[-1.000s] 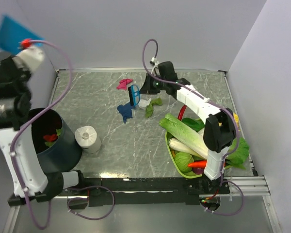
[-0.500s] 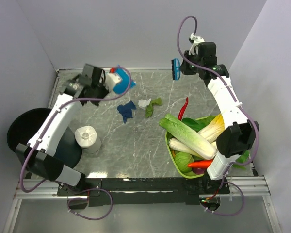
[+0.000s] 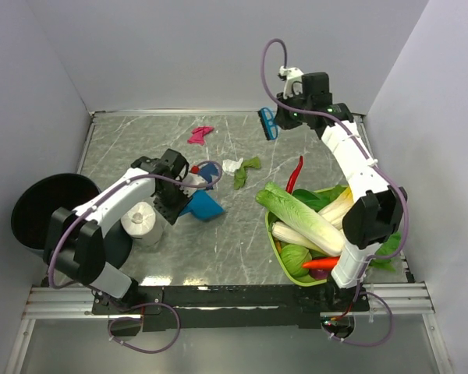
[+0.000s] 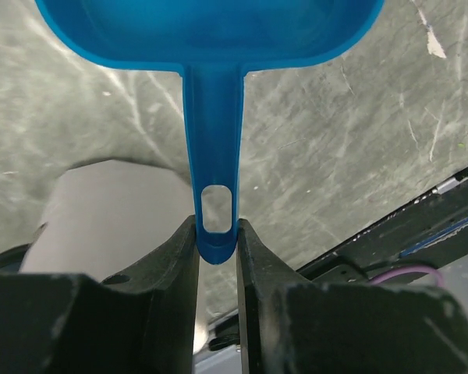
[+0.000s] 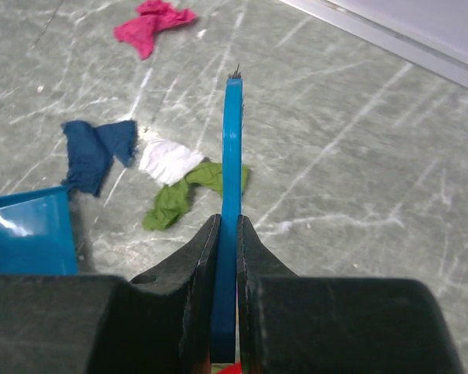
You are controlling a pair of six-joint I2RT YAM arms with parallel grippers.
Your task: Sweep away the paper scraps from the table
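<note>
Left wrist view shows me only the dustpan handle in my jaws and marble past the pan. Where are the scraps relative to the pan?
Observer: The dark blue scrap lies just beyond the far corner of the dustpan.
Operator: Any others?
Observer: The white scrap and green scrap lie touching, farther right. The magenta scrap sits alone, farther back.
Operator: And the brush?
Observer: The right gripper is shut on the brush, at the far side, right of all the scraps.
</note>
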